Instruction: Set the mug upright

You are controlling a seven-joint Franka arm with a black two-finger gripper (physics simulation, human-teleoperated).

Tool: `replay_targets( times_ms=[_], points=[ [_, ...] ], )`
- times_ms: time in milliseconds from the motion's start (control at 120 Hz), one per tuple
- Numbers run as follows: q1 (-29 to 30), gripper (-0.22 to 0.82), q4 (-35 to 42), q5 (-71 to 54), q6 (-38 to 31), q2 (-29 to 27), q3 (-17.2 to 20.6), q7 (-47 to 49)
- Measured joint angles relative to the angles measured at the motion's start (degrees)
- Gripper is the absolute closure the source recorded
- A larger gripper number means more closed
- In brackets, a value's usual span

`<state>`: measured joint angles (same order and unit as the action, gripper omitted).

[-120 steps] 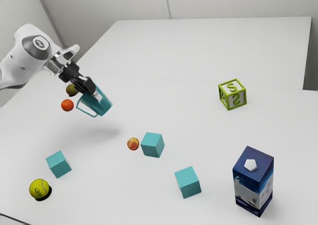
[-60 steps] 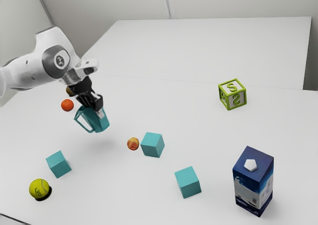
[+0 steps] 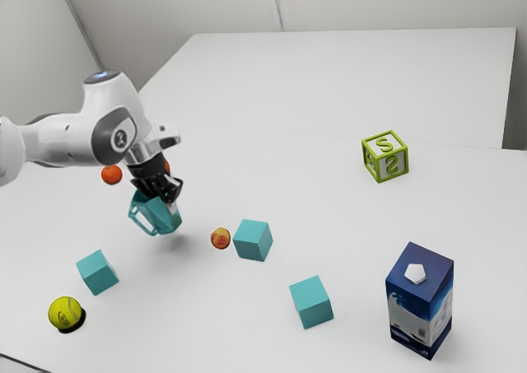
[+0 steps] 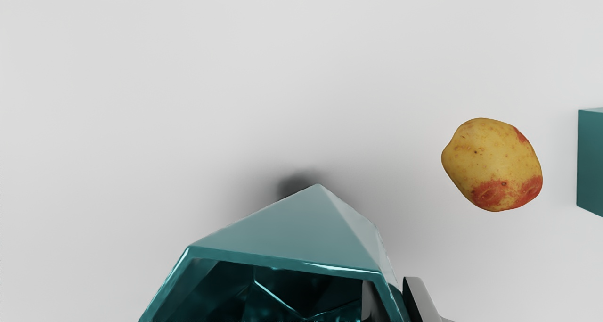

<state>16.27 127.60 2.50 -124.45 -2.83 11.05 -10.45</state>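
At the exterior view's left, the tennis ball (image 3: 65, 313) and the near teal cube (image 3: 97, 272) stay put at about half past seven from your mug (image 3: 165, 215), and the orange (image 3: 111, 174) sits near ten o'clock of it.

Next comes the mug, and here is your change: over the last second it drops toward the counter (image 3: 247, 315), its shadow (image 3: 170, 243) now lies just beneath, and its lean eases a little. That fits a lowering toward a stand on its base, though it looks neither level nor quite down yet. Its mouth points up and off to eleven o'clock, its base down to five, so the long axis runs between those hours, nearer upright than lying. The handle (image 3: 140, 226) juts toward eight. Your jaws are closed on its wall, one inside the rim (image 4: 282, 260), one outside. Judging by the lean, you want the base flat before you let go.

Rightward, the potato (image 3: 221, 238) lies near four o'clock, with room beside it, and another teal cube (image 3: 253, 240) just past it. These hold still, as do the letter block (image 3: 385, 156) toward half past two and the carton (image 3: 420, 300) toward half past three.
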Motion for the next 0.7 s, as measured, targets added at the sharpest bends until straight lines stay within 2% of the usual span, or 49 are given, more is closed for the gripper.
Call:
replay_targets(
  times_ms=[317,700],
  points=[
    [-1.2,0.78,1.2,-2.8,-6.6,2.8,0.9,6.7],
    [-2.1,0.78,1.2,-6.2,-8.8,5.3,0.7,12.8]
  ],
)
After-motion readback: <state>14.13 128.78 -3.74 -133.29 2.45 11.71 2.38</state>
